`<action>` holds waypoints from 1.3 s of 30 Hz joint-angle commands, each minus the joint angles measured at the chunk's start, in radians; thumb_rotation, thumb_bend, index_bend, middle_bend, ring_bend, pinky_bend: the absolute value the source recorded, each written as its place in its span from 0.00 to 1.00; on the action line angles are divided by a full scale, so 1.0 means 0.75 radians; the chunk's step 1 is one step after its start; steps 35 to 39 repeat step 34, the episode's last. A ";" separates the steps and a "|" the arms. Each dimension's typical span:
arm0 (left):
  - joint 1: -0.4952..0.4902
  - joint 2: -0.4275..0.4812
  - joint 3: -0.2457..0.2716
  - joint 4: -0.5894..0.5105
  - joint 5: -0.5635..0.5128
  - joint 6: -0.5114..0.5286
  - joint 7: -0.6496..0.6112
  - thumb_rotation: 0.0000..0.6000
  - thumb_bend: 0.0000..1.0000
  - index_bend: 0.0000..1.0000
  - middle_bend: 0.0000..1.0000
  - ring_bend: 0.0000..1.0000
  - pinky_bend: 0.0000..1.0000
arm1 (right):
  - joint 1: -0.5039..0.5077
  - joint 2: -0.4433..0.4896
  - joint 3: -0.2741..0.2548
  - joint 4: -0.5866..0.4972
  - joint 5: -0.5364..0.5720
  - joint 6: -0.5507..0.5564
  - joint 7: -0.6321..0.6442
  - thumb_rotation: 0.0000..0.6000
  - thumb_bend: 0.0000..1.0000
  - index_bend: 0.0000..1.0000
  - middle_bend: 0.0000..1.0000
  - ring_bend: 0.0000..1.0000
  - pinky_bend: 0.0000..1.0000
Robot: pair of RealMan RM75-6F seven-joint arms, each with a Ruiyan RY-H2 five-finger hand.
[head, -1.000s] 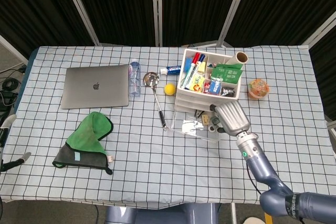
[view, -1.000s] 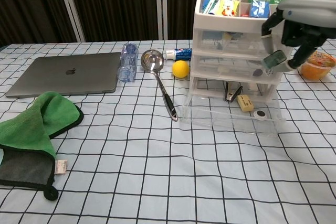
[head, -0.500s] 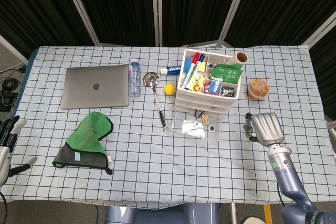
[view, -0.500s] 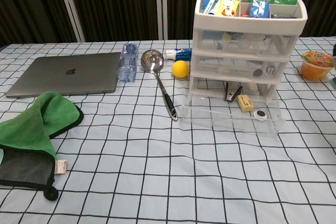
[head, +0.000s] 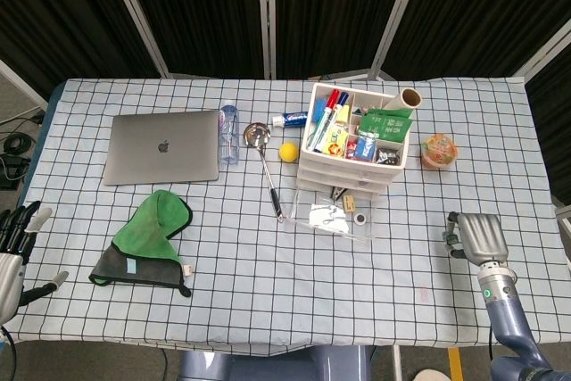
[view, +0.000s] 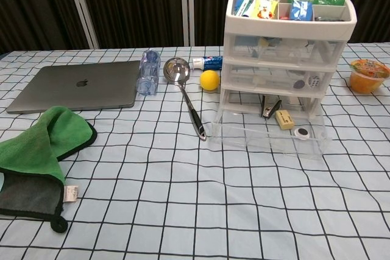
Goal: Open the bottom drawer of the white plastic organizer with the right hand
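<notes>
Organizer stands in the upper right-centre of the head view, its bottom drawer pulled out toward me with small items showing through the clear plastic. My right hand hangs at the lower right, well apart from it and holding nothing, its fingers curled in and mostly closed. My left hand sits at the lower left edge, fingers spread, off the table.
</notes>
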 commanded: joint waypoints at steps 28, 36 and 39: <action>0.001 -0.009 -0.009 0.021 -0.044 -0.019 -0.003 1.00 0.00 0.00 0.00 0.00 0.00 | -0.246 -0.009 0.009 0.031 -0.381 0.414 0.230 1.00 0.06 0.23 0.21 0.12 0.15; -0.007 -0.027 -0.013 0.066 -0.099 -0.068 0.044 1.00 0.00 0.00 0.00 0.00 0.00 | -0.308 0.073 -0.048 0.011 -0.457 0.448 0.232 1.00 0.04 0.00 0.00 0.00 0.00; -0.007 -0.027 -0.013 0.066 -0.099 -0.068 0.044 1.00 0.00 0.00 0.00 0.00 0.00 | -0.308 0.073 -0.048 0.011 -0.457 0.448 0.232 1.00 0.04 0.00 0.00 0.00 0.00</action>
